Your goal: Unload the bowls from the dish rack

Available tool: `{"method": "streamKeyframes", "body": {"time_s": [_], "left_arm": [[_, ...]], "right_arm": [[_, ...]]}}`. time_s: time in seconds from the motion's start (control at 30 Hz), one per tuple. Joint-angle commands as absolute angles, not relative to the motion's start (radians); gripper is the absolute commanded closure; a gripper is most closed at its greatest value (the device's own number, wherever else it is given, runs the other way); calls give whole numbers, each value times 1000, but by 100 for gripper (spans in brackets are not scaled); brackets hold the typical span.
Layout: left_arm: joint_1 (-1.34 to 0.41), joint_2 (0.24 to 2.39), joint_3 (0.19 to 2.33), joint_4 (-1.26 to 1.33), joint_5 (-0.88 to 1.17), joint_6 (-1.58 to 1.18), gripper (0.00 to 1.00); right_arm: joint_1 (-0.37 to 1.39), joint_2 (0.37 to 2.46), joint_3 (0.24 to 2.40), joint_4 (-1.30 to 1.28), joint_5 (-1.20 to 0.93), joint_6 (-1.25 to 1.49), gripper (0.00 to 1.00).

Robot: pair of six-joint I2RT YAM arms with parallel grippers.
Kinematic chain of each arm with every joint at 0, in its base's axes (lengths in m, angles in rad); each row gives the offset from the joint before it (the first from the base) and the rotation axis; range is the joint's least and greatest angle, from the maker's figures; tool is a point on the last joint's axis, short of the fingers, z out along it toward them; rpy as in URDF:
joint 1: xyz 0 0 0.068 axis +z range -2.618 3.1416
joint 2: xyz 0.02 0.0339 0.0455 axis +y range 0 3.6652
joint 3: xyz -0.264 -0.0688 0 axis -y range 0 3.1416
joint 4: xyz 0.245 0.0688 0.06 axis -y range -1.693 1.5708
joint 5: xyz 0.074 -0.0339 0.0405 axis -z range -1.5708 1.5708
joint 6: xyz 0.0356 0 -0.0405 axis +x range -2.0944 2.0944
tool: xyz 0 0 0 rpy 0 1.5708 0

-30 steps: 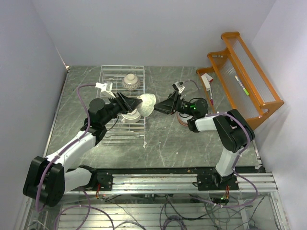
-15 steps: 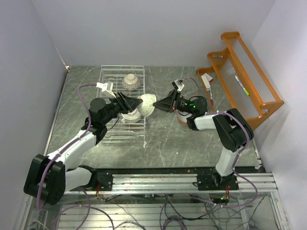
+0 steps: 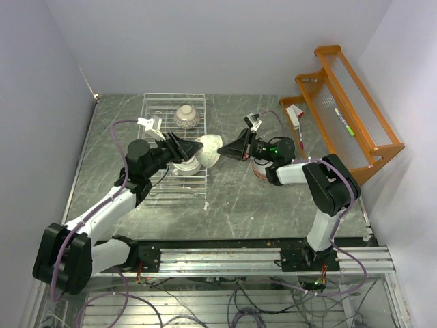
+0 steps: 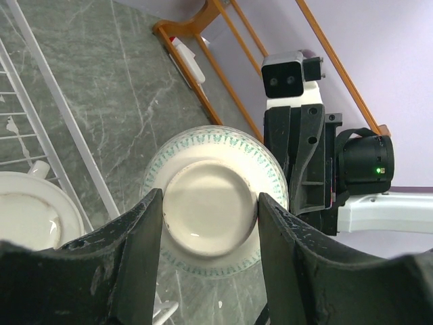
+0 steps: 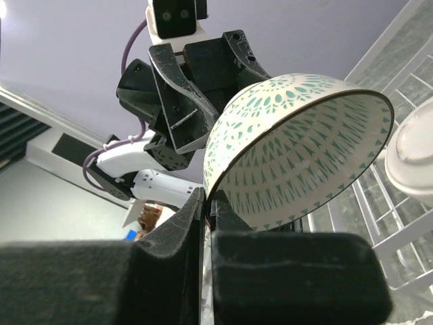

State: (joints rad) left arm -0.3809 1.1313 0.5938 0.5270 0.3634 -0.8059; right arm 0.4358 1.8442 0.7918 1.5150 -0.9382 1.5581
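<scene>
A white bowl with a green pattern (image 3: 211, 145) hangs in the air between both arms, just right of the dish rack (image 3: 153, 102). My left gripper (image 3: 199, 147) is shut on the bowl's foot (image 4: 210, 210), one finger on each side. My right gripper (image 3: 223, 152) is shut on the bowl's rim (image 5: 304, 156), which it pinches between its fingertips (image 5: 196, 203). A grey patterned bowl (image 3: 186, 116) and a cream bowl with a handle (image 3: 184, 166) sit in the rack. The cream bowl also shows in the left wrist view (image 4: 27, 213).
A reddish-brown bowl (image 3: 260, 169) sits on the table under my right arm. An orange wooden shelf (image 3: 348, 102) stands at the back right, with a white item (image 3: 296, 116) by its foot. The rack's wire edge (image 4: 47, 101) runs close left of the held bowl.
My right gripper has closed on the bowl's rim. The left gripper and the bowl have hardly moved.
</scene>
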Motion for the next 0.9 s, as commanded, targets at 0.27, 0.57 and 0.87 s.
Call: {"method": "streamKeyframes", "body": {"time_s": [0.27, 0.57, 0.87], "left_arm": [[-376, 999, 642, 441, 287, -719, 15], [-375, 924, 639, 310, 184, -645, 14], [-374, 959, 617, 353, 205, -661, 14]], "right_arm": [[437, 1668, 791, 1316, -962, 1243, 100], [444, 1434, 983, 218, -664, 539, 100], [446, 1360, 1209, -349, -274, 236, 100]]}}
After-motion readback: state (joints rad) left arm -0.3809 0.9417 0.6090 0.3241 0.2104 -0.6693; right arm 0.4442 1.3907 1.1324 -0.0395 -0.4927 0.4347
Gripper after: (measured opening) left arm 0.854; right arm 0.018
